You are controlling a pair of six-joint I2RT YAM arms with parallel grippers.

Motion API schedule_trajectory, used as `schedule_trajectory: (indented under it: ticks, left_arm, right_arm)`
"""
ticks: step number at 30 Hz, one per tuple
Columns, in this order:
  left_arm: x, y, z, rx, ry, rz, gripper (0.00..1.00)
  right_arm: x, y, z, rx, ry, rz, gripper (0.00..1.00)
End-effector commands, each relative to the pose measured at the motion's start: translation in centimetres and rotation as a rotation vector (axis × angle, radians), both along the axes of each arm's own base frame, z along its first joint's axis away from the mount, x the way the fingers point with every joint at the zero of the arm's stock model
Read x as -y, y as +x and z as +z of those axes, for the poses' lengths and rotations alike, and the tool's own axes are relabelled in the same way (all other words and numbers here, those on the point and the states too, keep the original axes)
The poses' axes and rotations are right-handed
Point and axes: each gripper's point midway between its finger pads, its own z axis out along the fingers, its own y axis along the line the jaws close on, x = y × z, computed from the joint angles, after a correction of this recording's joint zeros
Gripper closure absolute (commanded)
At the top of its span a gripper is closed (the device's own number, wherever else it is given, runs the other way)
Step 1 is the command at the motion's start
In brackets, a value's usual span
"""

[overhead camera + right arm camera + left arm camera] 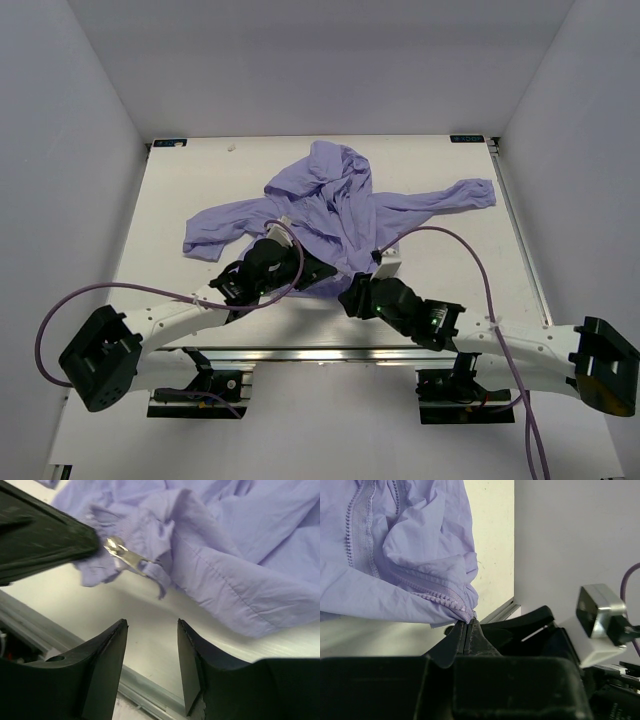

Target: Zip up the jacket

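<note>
From above, we see the jacket (pixel 335 205) crumpled mid-table (pixel 180 180), its hood toward the far edge, with the left gripper (pixel 322 274) and right gripper (pixel 348 296) at its near hem. The left wrist view shows the left gripper (pixel 468 624) pinched tight on the hem corner, where the zipper teeth (pixel 437 596) end. In the right wrist view, the right gripper (pixel 151 626) stands parted and empty over bare table, near the metal zipper pull (pixel 124 554).

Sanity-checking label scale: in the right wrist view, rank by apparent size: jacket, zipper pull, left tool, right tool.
1. jacket
2. right tool and left tool: both are cropped and close to the lens, so I can't rank them.
3. zipper pull, clearly smallest.
</note>
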Motion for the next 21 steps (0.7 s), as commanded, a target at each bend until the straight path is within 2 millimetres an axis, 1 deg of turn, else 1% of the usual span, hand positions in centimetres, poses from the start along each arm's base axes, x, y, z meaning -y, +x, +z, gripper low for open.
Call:
schedule_trajectory:
  ticks: [1,2,5,10,13,16,19,20,21]
  left_arm:
    - [0.0,0.1,2.4,0.044,-0.032,0.003,1.0]
    - [0.0,0.1,2.4,0.046,-0.032,0.006,1.0]
    - [-0.2,0.0,2.3,0.047,-0.035,0.006,1.0]
    - [-0.2,0.0,2.3,0.045,-0.038,0.006,1.0]
    - [-0.2,-0.1,2.3,0.045,-0.038,0.006,1.0]
    - [-0.2,-0.2,2.2,0.044,-0.045,0.003,1.0]
    - [-0.1,-0.3,2.2,0.046,-0.046,-0.005,1.0]
    - [-0.2,-0.3,2.2,0.044,-0.046,-0.002,1.0]
    - [-0.1,-0.4,2.3,0.049,-0.05,-0.007,1.0]
  right_arm:
    - [-1.1,1.1,1.3,0.025,0.057,-0.05,0.5]
    - [-1.0,1.4,1.1,0.025,0.053,-0.07,0.5]
    - [-1.3,2.1,1.4,0.03,0.078,-0.113,0.5]
    - [-1.8,2.7,2.0,0.057,0.11,-0.13,0.5]
    - [-1.5,3.2,1.8,0.059,0.112,-0.171,0.53]
    - [-1.6,3.6,2.3,0.076,0.136,-0.187,0.55]
    - [-1.3,3.9,2.2,0.083,0.126,-0.208,0.61]
    - [-1.2,3.9,2.1,0.085,0.122,-0.213,0.66]
    - [-1.2,4.0,2.1,0.087,0.121,-0.217,0.68]
